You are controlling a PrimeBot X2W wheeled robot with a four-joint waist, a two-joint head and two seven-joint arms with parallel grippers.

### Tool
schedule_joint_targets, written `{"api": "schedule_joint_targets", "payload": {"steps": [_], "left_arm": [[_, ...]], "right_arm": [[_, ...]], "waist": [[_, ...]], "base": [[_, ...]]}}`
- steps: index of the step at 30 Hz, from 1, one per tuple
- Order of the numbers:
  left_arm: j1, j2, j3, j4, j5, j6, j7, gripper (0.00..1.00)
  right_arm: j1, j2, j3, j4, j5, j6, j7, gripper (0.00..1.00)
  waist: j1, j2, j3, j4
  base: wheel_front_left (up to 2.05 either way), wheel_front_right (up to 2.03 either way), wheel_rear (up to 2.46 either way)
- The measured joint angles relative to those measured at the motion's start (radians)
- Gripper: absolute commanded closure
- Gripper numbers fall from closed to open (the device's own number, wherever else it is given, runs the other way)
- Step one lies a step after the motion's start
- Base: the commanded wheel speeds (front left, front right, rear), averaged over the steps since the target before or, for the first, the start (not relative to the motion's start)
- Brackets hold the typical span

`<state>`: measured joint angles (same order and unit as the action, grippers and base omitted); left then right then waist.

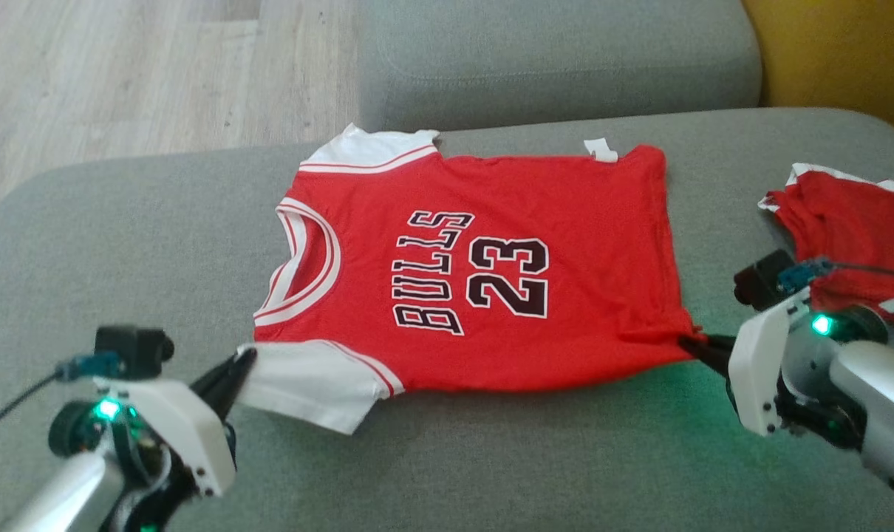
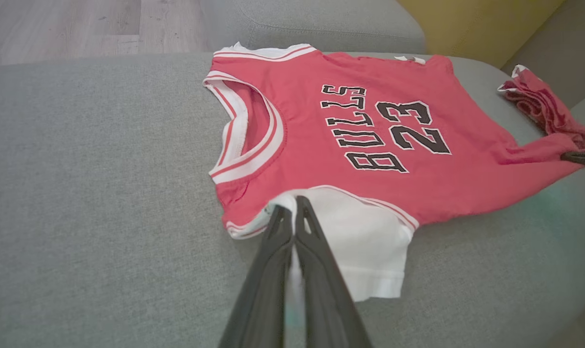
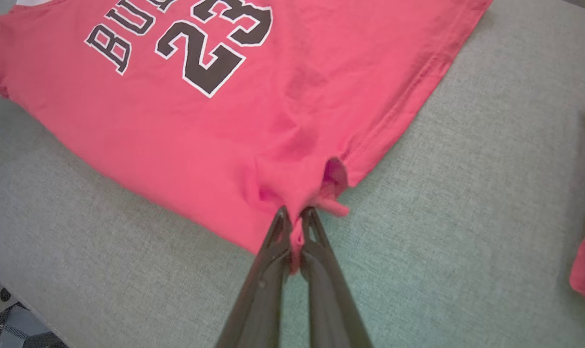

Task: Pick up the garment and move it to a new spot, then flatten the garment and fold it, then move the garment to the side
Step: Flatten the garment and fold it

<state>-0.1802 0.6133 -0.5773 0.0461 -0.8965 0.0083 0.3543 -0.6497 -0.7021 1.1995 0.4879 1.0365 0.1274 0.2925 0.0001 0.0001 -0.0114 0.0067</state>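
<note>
The garment (image 1: pixel 536 222) is a red jersey with white sleeves and black "BULLS 23" lettering, spread flat on the grey sofa cushion (image 1: pixel 122 244), collar toward the left. My left gripper (image 1: pixel 246 360) is shut on the near white sleeve (image 2: pixel 365 241), with white cloth pinched between its fingertips (image 2: pixel 279 217). At the right, my right gripper (image 1: pixel 685 343) is shut on the jersey's near bottom corner (image 3: pixel 297 193), where the red hem bunches between the dark fingers (image 3: pixel 316 232).
A second red garment (image 1: pixel 846 214) lies crumpled at the cushion's right end, just behind my right wrist. A grey back cushion (image 1: pixel 558 52) runs along the far side, with wooden floor (image 1: pixel 114 74) at far left and a yellow surface (image 1: pixel 838 44) at far right.
</note>
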Motion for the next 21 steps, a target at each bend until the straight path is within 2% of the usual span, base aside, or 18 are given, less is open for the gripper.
{"api": "schedule_joint_targets", "payload": {"steps": [8, 21], "left_arm": [[-0.16, -0.013, -0.01, 0.124, 0.032, -0.039, 0.042, 1.0], [-0.438, -0.104, -0.086, 0.416, 0.126, -0.106, 0.058, 1.0]], "right_arm": [[-0.063, 0.046, -0.035, 0.059, 0.022, 0.0, 0.045, 1.0], [-0.17, 0.099, -0.048, 0.145, 0.044, 0.0, 0.109, 1.0]], "waist": [[0.0001, 0.0, 0.059, -0.008], [0.0001, 0.0, 0.164, -0.031]], "base": [[0.0, 0.0, 0.0], [0.0, 0.0, 0.0]]}}
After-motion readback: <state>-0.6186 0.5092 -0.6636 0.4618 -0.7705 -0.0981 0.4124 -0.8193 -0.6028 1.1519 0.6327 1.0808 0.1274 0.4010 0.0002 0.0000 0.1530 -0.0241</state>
